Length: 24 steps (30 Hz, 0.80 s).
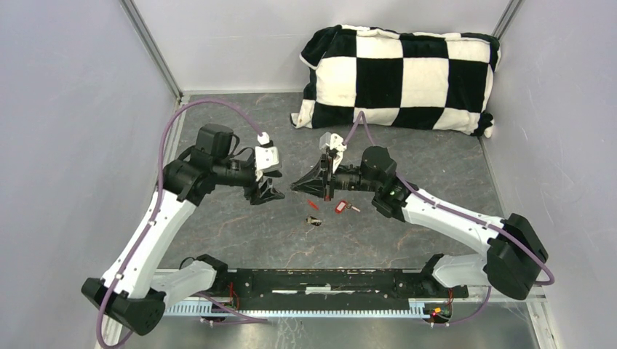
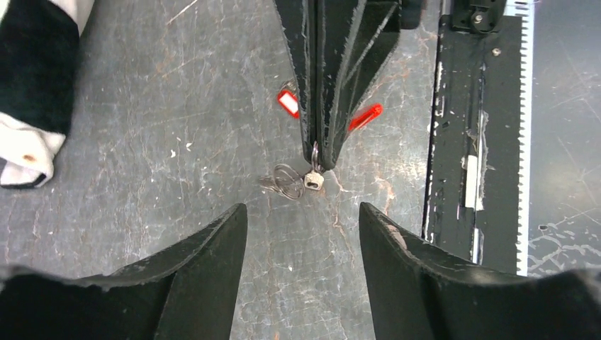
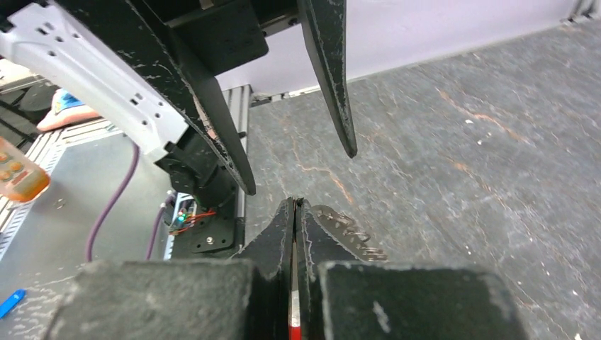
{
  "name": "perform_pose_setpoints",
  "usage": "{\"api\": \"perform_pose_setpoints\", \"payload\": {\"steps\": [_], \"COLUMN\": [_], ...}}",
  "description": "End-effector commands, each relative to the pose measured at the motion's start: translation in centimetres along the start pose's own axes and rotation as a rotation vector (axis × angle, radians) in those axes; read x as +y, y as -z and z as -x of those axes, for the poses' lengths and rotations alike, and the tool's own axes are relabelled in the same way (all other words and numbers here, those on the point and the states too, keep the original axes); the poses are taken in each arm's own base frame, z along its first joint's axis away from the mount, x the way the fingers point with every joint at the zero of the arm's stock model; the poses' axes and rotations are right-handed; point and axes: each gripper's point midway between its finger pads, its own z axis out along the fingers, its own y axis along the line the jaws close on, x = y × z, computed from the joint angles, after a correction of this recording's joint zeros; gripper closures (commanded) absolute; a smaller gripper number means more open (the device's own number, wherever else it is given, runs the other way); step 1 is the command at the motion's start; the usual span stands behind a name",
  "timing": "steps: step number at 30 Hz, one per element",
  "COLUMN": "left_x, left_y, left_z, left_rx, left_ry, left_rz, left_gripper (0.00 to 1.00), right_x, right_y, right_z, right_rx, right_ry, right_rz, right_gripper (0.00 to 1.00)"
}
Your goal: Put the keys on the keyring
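Observation:
My right gripper hovers over the table, shut on the keyring. A small silver ring pokes from its tips and the red fob sticks out beside its fingers. The red-headed key lies on the table to the right of the fob. The small dark key, with thin wire loops, lies in front of the fob. My left gripper faces the right gripper's tips, a short way off. It is open, with nothing between its fingers.
A black-and-white checkered pillow lies at the back of the table. A black rail runs along the near edge. Grey walls stand on the left, right and far sides.

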Motion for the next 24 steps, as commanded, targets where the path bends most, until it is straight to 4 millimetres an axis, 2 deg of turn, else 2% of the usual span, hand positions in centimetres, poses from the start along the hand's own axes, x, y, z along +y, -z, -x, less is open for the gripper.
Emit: {"api": "perform_pose_setpoints", "payload": {"steps": [1, 10, 16, 24], "left_x": [-2.4, -2.9, -4.0, -5.0], "left_y": [0.6, 0.9, 0.8, 0.6], "left_z": [1.1, 2.4, 2.8, 2.4], "left_rx": [-0.07, -0.156, -0.178, -0.189], "left_ry": [0.003, 0.046, 0.1, 0.118], "left_rz": [-0.049, -0.023, -0.077, -0.124], "left_gripper": [0.36, 0.5, 0.61, 0.65], "right_x": [3.4, 4.1, 4.8, 5.7], "right_y": [0.3, 0.2, -0.3, -1.0], "right_z": [3.7, 5.4, 5.2, 5.7], "right_rx": [-0.088, -0.162, -0.167, -0.184], "right_ry": [0.085, 0.067, 0.055, 0.036], "right_rz": [0.111, 0.092, 0.105, 0.143], "right_gripper": [1.0, 1.0, 1.0, 1.0]}}
